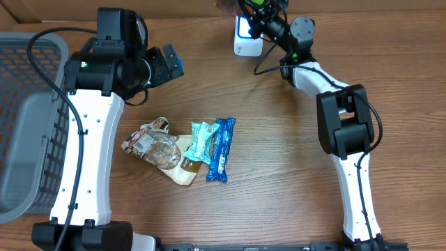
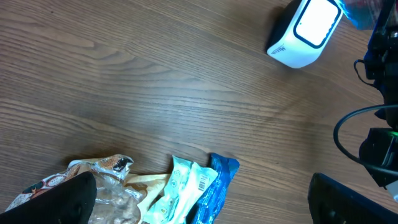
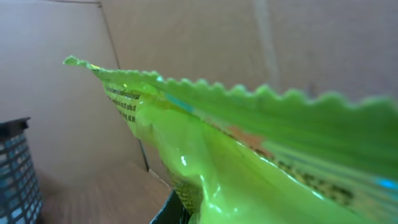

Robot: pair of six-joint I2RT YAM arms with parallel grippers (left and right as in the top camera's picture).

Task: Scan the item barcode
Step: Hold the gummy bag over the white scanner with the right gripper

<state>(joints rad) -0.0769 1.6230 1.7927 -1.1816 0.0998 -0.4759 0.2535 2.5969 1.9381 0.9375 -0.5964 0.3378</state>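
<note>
Holding green packet [image 3: 236, 143] at white scanner [image 1: 245, 43], right gripper [image 1: 258, 15] clamped shut on it.
Hovering left gripper [image 1: 169, 64] wide open, gripping nothing, near loose snack packets [image 1: 185, 148]; grey basket [image 1: 28, 125] at left of wooden table [image 1: 279, 174]; cardboard wall [image 3: 186, 37] behind.

The overhead camera looks straight down on the wooden tabletop [image 1: 279, 174] from far enough to take in both arms. The left wrist camera sits lower and tilts across the same surface. It shares the white scanner [image 2: 305, 34] and the pile of packets [image 2: 180, 193] with the overhead view. The right wrist camera faces sideways toward a tan wall [image 3: 186, 37], very near a green packet [image 3: 236, 162] that fills most of its frame, with a basket [image 3: 15, 168] at its left edge.
</note>
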